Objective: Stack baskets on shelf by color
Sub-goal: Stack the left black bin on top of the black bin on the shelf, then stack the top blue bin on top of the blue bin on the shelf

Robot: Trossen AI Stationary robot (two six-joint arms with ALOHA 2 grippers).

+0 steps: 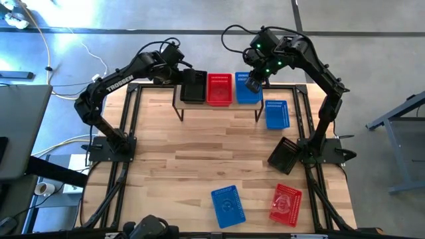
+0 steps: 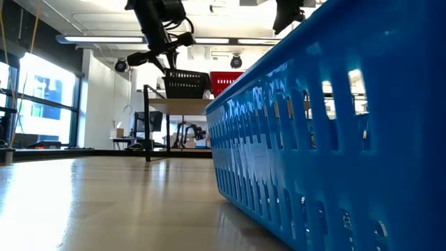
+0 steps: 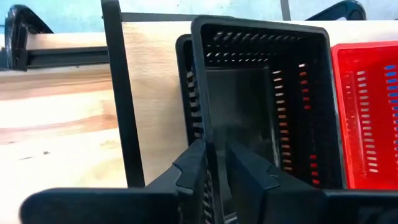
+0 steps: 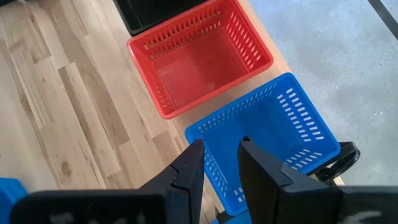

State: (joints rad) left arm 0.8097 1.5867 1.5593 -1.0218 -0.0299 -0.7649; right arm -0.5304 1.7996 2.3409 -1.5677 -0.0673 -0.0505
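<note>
At the shelf's (image 1: pixel 219 106) left end we find the left pincer (image 3: pixel 214 171) astride the left long wall of the upper black basket (image 3: pixel 261 93), which sits nested in a second black basket on the plank. Its fingers stand narrowly apart with the wall between them; whether they grip or have let go we cannot tell. From that pincer the basket lies to the right, its long axis running away from the fingers, and we judge that any withdrawal must go up off the rim.

In the high view the red basket (image 1: pixel 220 88) stands at 3 o'clock of the black pair, and a blue basket (image 1: pixel 247 93) at 3 o'clock of the red. The right pincer (image 4: pixel 217 168) hovers above this blue basket's rim, narrowly parted and holding nothing.

On the worktop (image 1: pixel 199 159) remain a blue basket (image 1: pixel 277 113) beside the shelf, a tilted black basket (image 1: pixel 285 155) by the right arm's base, and a blue basket (image 1: pixel 228 205) and a red basket (image 1: pixel 286 204) at the near edge. All are perforated rectangular tubs.
</note>
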